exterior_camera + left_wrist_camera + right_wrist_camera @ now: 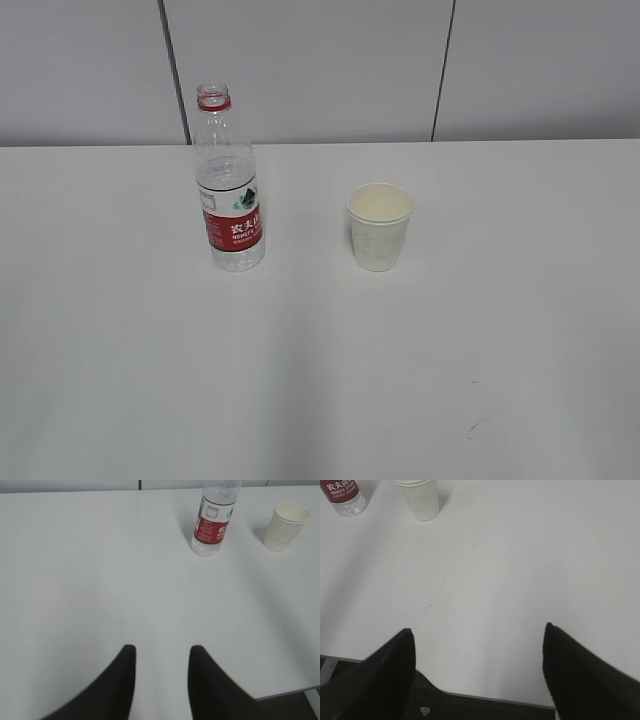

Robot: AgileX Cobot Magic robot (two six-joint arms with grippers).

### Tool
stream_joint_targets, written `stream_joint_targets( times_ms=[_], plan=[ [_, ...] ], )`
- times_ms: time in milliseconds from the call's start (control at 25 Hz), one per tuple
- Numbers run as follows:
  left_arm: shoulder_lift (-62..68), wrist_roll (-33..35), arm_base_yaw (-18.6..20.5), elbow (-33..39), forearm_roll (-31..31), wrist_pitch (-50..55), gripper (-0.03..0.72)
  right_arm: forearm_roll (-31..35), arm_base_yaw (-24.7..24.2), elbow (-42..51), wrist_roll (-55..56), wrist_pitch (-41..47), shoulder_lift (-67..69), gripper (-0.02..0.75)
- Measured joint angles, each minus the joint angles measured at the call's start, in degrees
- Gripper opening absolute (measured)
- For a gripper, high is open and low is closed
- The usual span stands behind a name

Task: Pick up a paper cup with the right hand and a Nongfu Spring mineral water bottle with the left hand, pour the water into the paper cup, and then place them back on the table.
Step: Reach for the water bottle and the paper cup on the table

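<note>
The Nongfu Spring bottle [229, 190] stands upright and uncapped on the white table [320, 380], left of centre, with clear water [238, 258] in it. The paper cup [380, 227] stands upright to its right, apart from it. Neither arm shows in the exterior view. My left gripper [161, 652] is open and empty over the near table, far short of the bottle [212, 522] and the cup [287, 526]. My right gripper [477, 630] is wide open and empty near the table's front edge, with the cup [421, 500] and the bottle's base [345, 497] far ahead at upper left.
A grey panelled wall [320, 70] stands behind the table. A small dark scuff mark [478, 425] lies on the near right of the tabletop and shows in the right wrist view [434, 605]. The table's front edge [495, 698] runs under the right gripper.
</note>
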Motion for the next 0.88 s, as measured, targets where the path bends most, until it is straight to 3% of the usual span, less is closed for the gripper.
stream_joint_targets(
  times_ms=[880],
  plan=[
    [0.00, 0.00, 0.00, 0.00, 0.00, 0.00, 0.230, 0.00, 0.00, 0.00, 0.00, 0.00, -0.08, 0.587]
  ],
)
